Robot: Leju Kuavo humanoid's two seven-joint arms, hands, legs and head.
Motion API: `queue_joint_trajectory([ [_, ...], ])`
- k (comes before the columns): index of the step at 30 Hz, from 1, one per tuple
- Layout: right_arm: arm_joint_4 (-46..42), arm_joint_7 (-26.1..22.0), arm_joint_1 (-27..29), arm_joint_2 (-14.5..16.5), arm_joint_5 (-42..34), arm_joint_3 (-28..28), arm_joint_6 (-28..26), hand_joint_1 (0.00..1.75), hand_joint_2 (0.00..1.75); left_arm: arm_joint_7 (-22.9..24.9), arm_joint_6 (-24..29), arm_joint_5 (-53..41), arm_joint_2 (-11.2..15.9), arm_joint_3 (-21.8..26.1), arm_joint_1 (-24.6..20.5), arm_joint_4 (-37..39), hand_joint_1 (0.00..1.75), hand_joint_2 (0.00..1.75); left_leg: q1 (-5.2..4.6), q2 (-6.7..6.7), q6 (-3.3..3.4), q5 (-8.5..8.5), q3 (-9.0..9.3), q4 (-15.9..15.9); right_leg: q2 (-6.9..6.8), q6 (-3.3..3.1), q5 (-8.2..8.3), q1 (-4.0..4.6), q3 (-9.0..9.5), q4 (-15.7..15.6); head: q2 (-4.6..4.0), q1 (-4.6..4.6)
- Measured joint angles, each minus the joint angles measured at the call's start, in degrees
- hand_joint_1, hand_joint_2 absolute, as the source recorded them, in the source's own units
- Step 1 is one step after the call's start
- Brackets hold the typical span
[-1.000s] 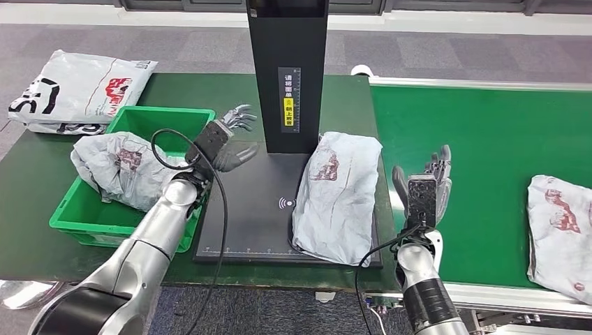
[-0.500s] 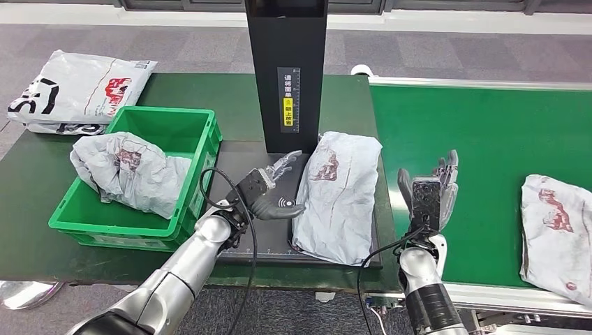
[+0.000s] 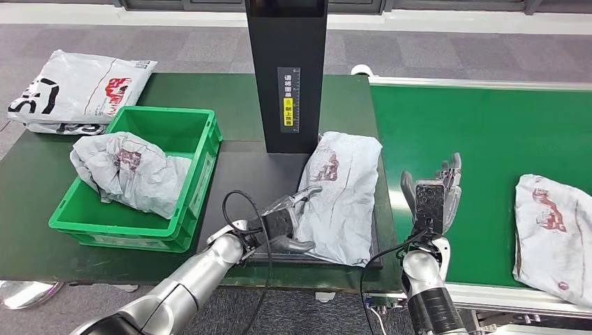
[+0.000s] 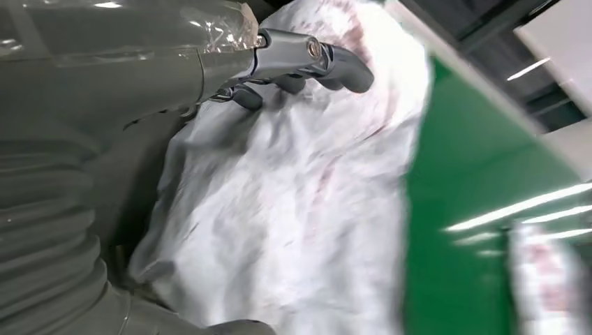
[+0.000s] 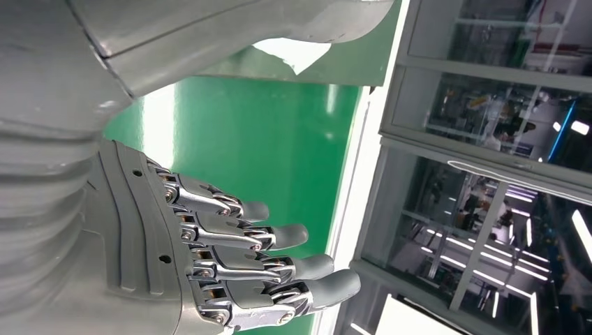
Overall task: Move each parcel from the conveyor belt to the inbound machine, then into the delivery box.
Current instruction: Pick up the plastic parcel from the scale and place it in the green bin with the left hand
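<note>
**Left hand at the near edge of the parcel on the inbound machine**

The grey parcel (image 3: 339, 194) lies flat on the inbound machine's black base plate (image 3: 241, 178), just right of the black scanner column (image 3: 287, 73), its long axis running away from the robot. The left hand (image 3: 287, 222) sits at the parcel's near left edge, fingers spread and reaching over the wrapper; the left wrist view shows fingertips (image 4: 334, 61) against the crumpled film, thumb apart, nothing gripped yet. The right hand (image 3: 433, 195) stands upright and empty, fingers apart, over the green conveyor belt (image 3: 475, 132), just right of the parcel. The left hand is nearer. The green delivery box (image 3: 206, 150), holding one parcel (image 3: 129, 171), lies to the left, so the carry probably runs leftward. A further parcel (image 3: 555, 234) waits on the belt.
</note>
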Motion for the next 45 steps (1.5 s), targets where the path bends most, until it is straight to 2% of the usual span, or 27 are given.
queue_joint_trajectory([
  [4, -0.02, 0.00, 0.01, 0.00, 0.26, -0.13, 0.80, 0.00, 1.75, 5.63, 8.41, -11.81, 0.02, -5.67, -1.35, 5.19, 0.00, 1.75, 0.00, -0.01, 0.00, 0.00, 0.01, 0.00, -0.01, 0.00, 0.00, 0.00, 0.02, 0.00, 0.00, -0.01],
  [8, -0.02, -0.11, 0.03, 0.00, 0.58, -0.20, 1.80, 0.00, 1.75, 12.36, 11.25, -19.61, -0.23, -10.97, -4.52, 10.29, 0.00, 1.75, 0.00, -0.26, 0.04, -0.06, 0.23, -0.02, -0.29, 0.09, -0.19, 0.00, 0.40, -0.02, 0.00, -0.01],
  [9, -0.02, -0.17, 0.02, 0.02, 0.63, -0.20, 1.92, 0.00, 1.75, 13.43, 11.35, -20.56, -0.34, -11.94, -5.24, 11.24, 0.23, 1.75, 0.00, -0.29, 0.06, -0.13, 0.35, -0.02, -0.31, 0.10, -0.25, -0.01, 0.54, -0.03, 0.00, 0.00],
  [12, -0.02, -0.25, 0.02, 0.05, 0.69, -0.20, 2.03, 0.00, 1.75, 14.97, 11.49, -21.60, -0.54, -13.83, -6.91, 13.31, 1.54, 1.75, 0.00, -0.21, 0.08, -0.27, 0.69, -0.03, -0.24, 0.09, -0.29, -0.02, 0.88, -0.05, 0.00, 0.01],
  [13, -0.02, -0.26, 0.01, 0.05, 0.70, -0.20, 2.14, 0.00, 1.75, 15.71, 11.51, -21.98, -0.56, -14.18, -7.35, 13.78, 1.75, 1.75, 0.00, -0.20, 0.08, -0.28, 0.78, -0.03, -0.23, 0.09, -0.29, -0.02, 0.97, -0.06, 0.00, 0.01],
  [19, -0.02, -0.14, -0.17, 0.04, 0.63, -0.20, 2.63, 0.00, 1.75, 20.71, 13.42, -24.76, -0.41, -14.62, -9.39, 15.92, 1.75, 1.75, 0.01, -0.19, 0.04, -0.20, 1.05, -0.04, -0.22, 0.07, -0.27, 0.01, 1.21, -0.04, 0.00, 0.00],
  [27, -0.02, -0.01, -0.39, 0.04, 0.48, -0.20, 2.58, 0.00, 1.75, 20.85, 14.08, -25.24, -0.07, -14.62, -10.84, 16.71, 1.75, 1.75, 0.01, -0.18, 0.00, -0.16, 1.04, -0.04, -0.20, 0.02, -0.24, 0.01, 1.18, -0.01, 0.00, 0.00],
  [31, 0.01, -0.13, -0.80, 0.04, 0.01, -0.20, 2.41, 0.00, 1.75, 20.42, 16.24, -25.59, -0.09, -14.39, -10.90, 16.79, 1.75, 1.75, 0.01, -0.16, -0.03, -0.20, 0.99, -0.04, -0.16, 0.01, -0.27, 0.01, 1.10, -0.01, 0.00, 0.00],
  [34, 0.19, -0.27, -1.46, 0.04, -0.62, -0.20, 1.88, 0.00, 1.75, 19.22, 20.88, -25.29, -0.07, -13.04, -10.90, 16.65, 1.75, 1.75, 0.01, -0.12, -0.04, -0.21, 0.94, -0.04, -0.12, 0.00, -0.27, 0.01, 1.00, 0.00, 0.00, 0.00],
  [37, 0.27, -0.73, -1.66, 0.01, -1.38, -0.20, 1.08, 0.00, 1.75, 17.53, 27.90, -24.24, 0.70, -10.07, -10.90, 15.27, 1.75, 1.75, 0.02, -0.09, -0.07, -0.18, 0.81, -0.03, -0.10, -0.01, -0.25, 0.03, 0.84, 0.02, 0.00, 0.01],
  [42, 0.10, -1.64, -0.92, -0.31, -2.67, -0.20, -0.07, 0.00, 1.75, 17.09, 38.61, -25.48, 4.54, -2.06, -10.97, 6.03, 1.75, 1.75, 0.07, -0.05, -0.09, -0.11, 0.71, -0.03, -0.06, -0.03, -0.23, 0.05, 0.71, 0.05, 0.00, 0.00],
  [45, -0.05, -2.02, -0.40, -0.58, -3.02, -0.20, -0.37, 0.00, 1.75, 17.27, 40.79, -27.43, 6.86, 3.46, -10.74, -0.64, 1.75, 1.75, 0.08, -0.01, -0.10, -0.14, 0.65, -0.03, 0.02, -0.04, -0.24, 0.04, 0.62, 0.06, 0.00, 0.00],
])
